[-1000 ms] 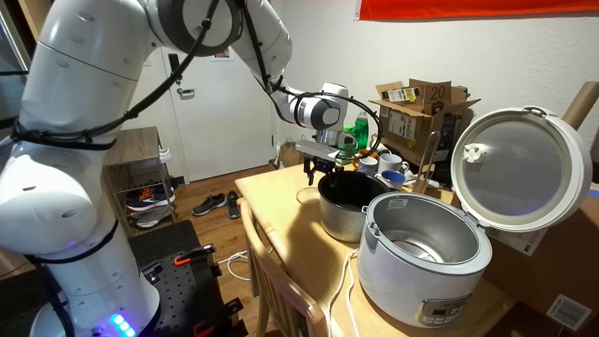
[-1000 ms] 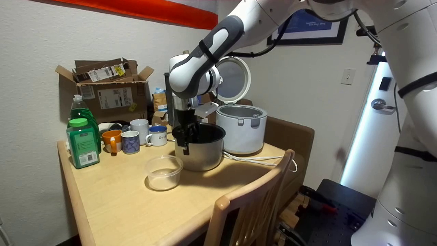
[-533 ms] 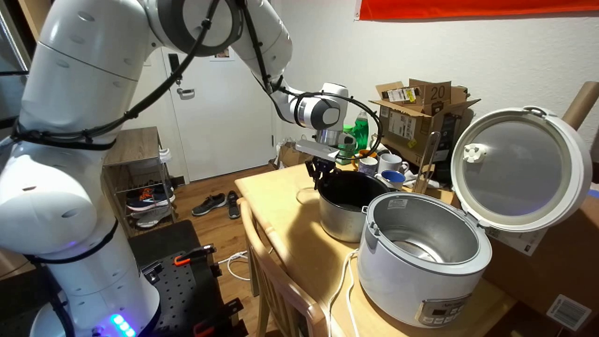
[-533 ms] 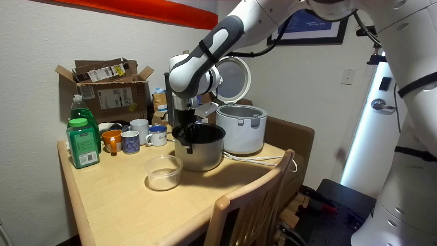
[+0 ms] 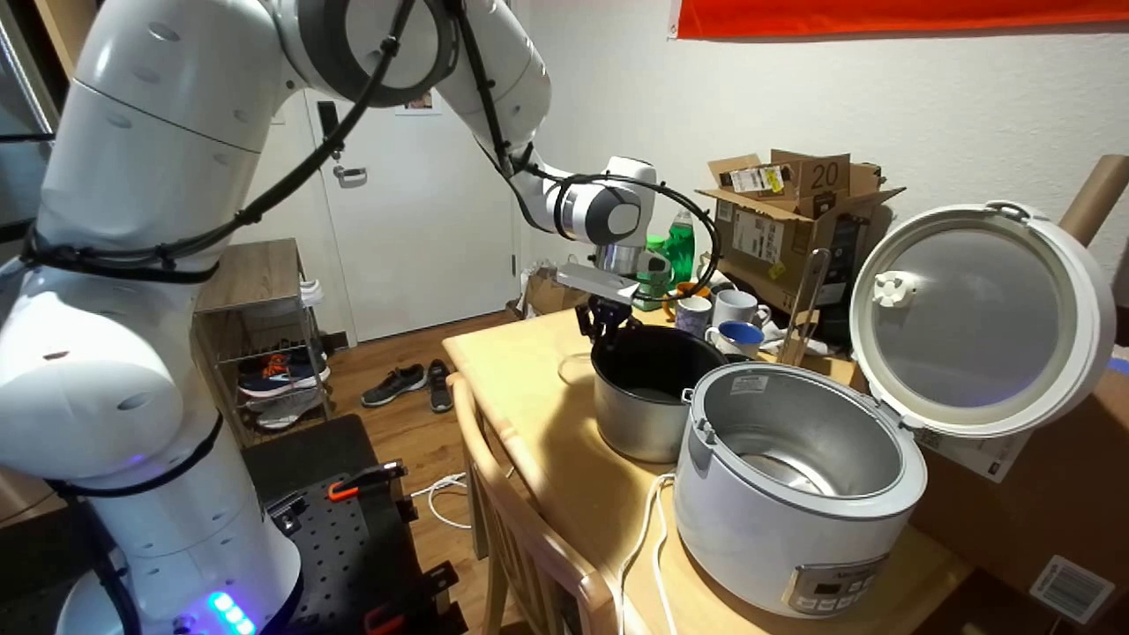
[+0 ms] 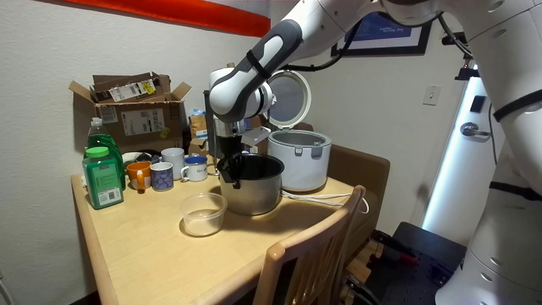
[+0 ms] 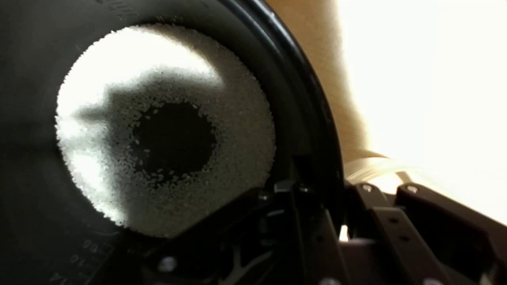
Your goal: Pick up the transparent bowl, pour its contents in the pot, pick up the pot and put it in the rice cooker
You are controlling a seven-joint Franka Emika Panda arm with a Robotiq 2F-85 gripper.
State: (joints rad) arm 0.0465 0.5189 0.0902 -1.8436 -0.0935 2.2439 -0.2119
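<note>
The grey metal pot [image 5: 637, 423] stands on the table beside the rice cooker [image 5: 776, 547], whose hinged lid [image 5: 979, 322] is up. White rice [image 7: 243, 118] covers much of the pot's bottom in the wrist view, with a bare dark patch in the middle. My gripper [image 6: 232, 180] points down at the pot's near edge, shut on its wall: one finger is inside, the other outside. In the wrist view the rim [image 7: 330, 130] runs down between the fingers; the tips are dark and partly hidden. The transparent bowl [image 6: 204, 220] sits apart on the table, with nothing visible in it.
Several mugs [image 6: 162, 177] and green soap bottles [image 6: 103, 178] stand along the back of the table [image 6: 144, 241]. A white cord [image 6: 313, 197] lies before the cooker. A wooden chair [image 6: 313, 237] is at the table's side, and a cardboard box [image 6: 139, 118] stands behind.
My gripper's jaws have closed on the pot's wall. The pot has shifted slightly, rightward and toward the chair in an exterior view. The arm, bowl and cooker look unmoved.
</note>
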